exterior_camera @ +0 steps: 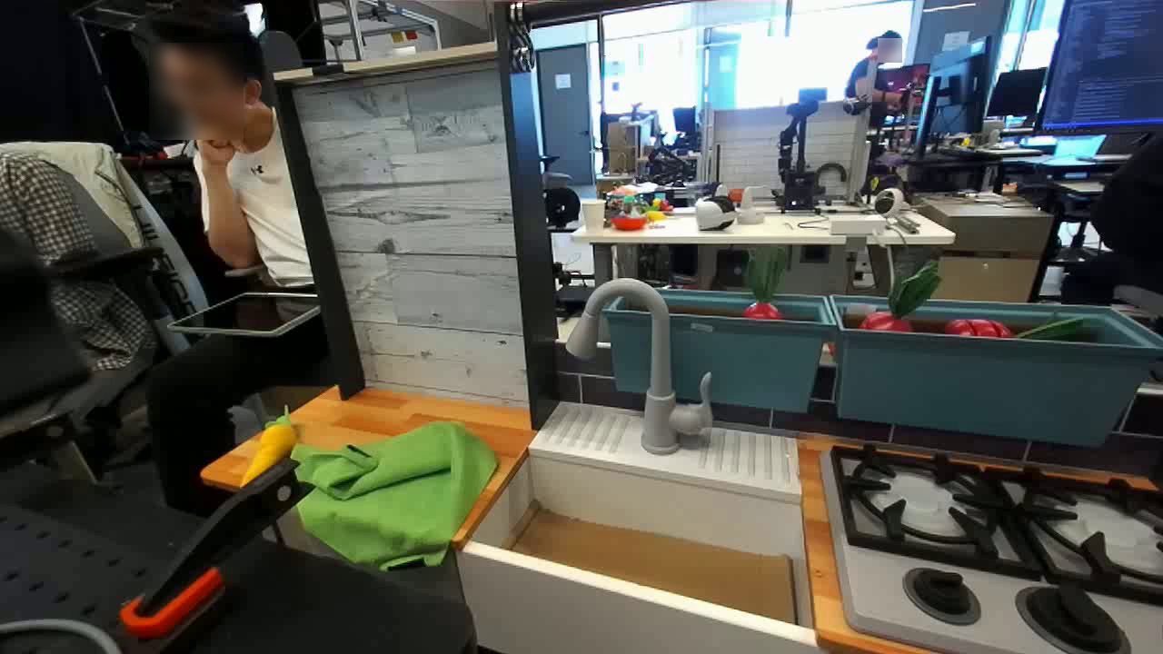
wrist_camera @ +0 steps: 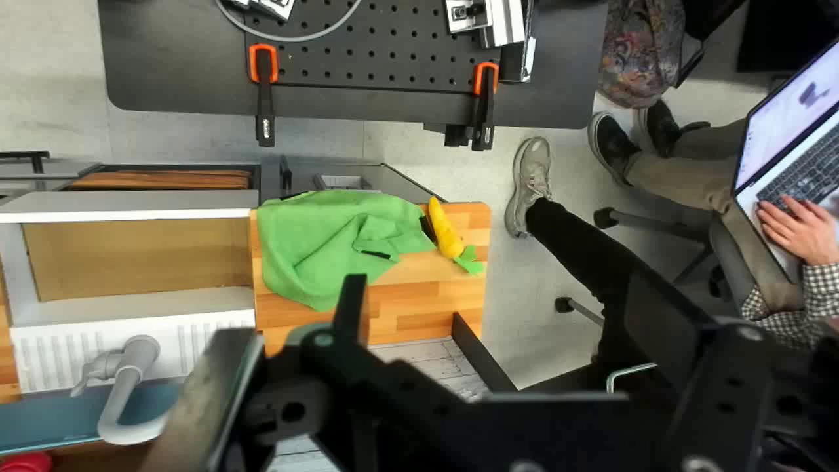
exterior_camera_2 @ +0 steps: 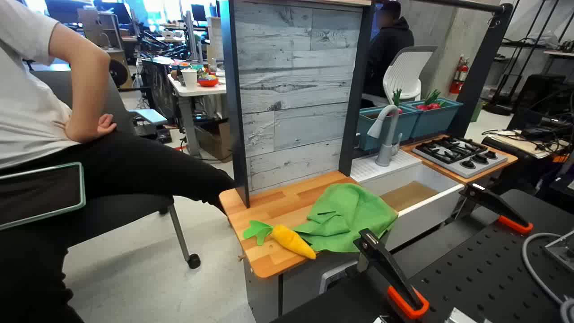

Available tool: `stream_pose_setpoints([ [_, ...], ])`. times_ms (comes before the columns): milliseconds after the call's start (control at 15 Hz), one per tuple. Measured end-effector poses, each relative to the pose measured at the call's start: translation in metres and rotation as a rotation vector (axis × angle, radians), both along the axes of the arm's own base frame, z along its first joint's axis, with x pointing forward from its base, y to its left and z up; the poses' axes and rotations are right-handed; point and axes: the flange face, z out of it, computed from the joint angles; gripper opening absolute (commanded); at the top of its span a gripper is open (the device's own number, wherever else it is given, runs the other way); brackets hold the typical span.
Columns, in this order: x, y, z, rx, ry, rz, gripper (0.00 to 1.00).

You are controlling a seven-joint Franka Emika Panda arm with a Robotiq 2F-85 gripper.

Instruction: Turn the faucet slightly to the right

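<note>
The gripper [wrist_camera: 465,305] hangs apart from the faucet [exterior_camera: 661,363], jaws spread. This is likely the approach; next, reach the spout [exterior_camera: 582,338] and nudge it slightly right.

In an exterior view, whitewashed plank panel [exterior_camera: 409,227] at ten o'clock, grey door [exterior_camera: 565,136] at twelve, glaring windows [exterior_camera: 772,68] at one, white-topped workbench [exterior_camera: 768,232] at two, in an exterior view, pale grey floor [exterior_camera_2: 157,264] towards eight, white office chair [exterior_camera_2: 406,72] at two.
</note>
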Motion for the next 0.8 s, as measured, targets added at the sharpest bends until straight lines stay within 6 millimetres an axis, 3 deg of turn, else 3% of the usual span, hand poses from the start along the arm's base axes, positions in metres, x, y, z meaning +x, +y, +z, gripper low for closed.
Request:
stream_pose_setpoints([
  [533,0.001,0.000,0.000,-0.003,-0.004,-0.008,1.00],
  [667,0.006,-0.002,-0.011,-0.015,-0.014,-0.048,1.00],
  [800,0.018,-0.001,-0.037,-0.032,-0.020,-0.095,1.00],
])
